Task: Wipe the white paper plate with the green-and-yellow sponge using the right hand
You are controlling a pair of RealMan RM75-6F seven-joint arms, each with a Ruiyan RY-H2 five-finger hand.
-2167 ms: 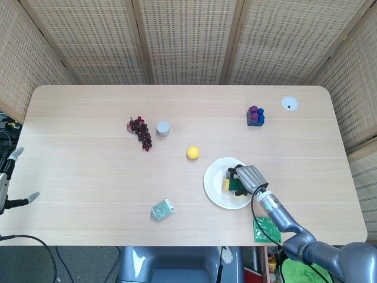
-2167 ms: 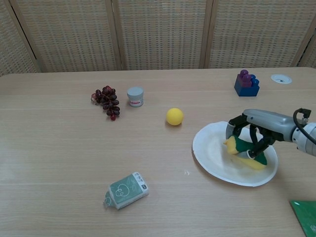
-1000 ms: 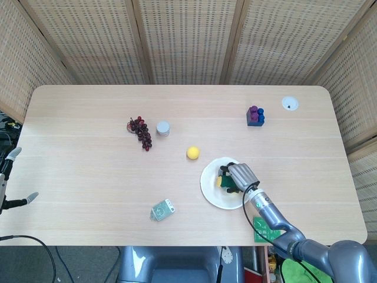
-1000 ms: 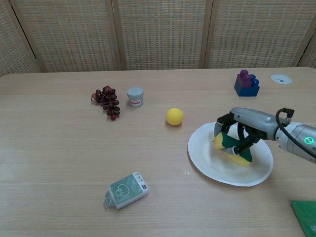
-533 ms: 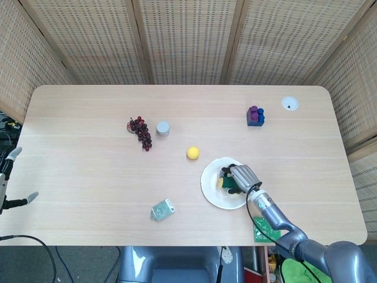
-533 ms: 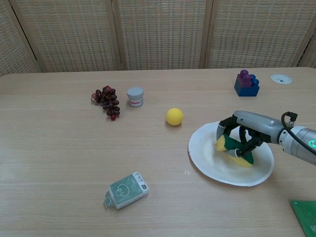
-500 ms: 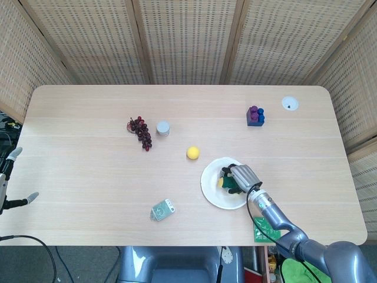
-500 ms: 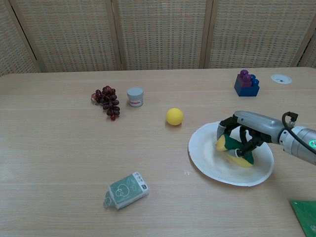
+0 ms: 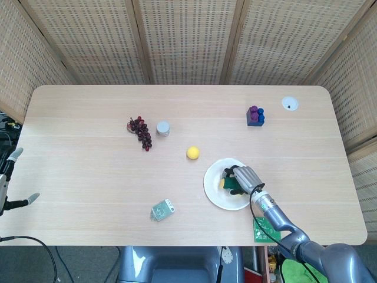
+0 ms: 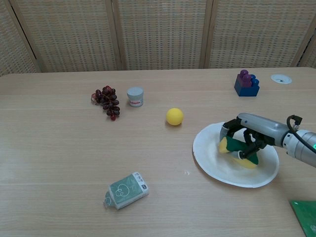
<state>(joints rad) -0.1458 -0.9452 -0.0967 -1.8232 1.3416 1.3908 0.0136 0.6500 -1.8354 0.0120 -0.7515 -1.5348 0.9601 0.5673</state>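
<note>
The white paper plate (image 10: 212,165) (image 9: 215,194) lies on the table right of centre, near the front edge. On it sits the green-and-yellow sponge (image 10: 236,150) (image 9: 227,184), gripped from above by my right hand (image 10: 249,132) (image 9: 244,178), whose fingers curl down around it and press it onto the plate. My left hand (image 9: 7,180) hangs off the table's left edge in the head view, fingers apart and holding nothing.
A yellow ball (image 10: 174,116) lies just left of the plate. Farther left are a grape bunch (image 10: 106,101) and a small grey jar (image 10: 135,96). A green-white packet (image 10: 126,190) lies near the front. Blue-purple blocks (image 10: 247,82) stand at the back right. A green board (image 10: 305,215) shows at the bottom right corner.
My right hand with the sponge slid left across the plate, then back to the right; the plate shifted slightly with it. The left hand has not moved.
</note>
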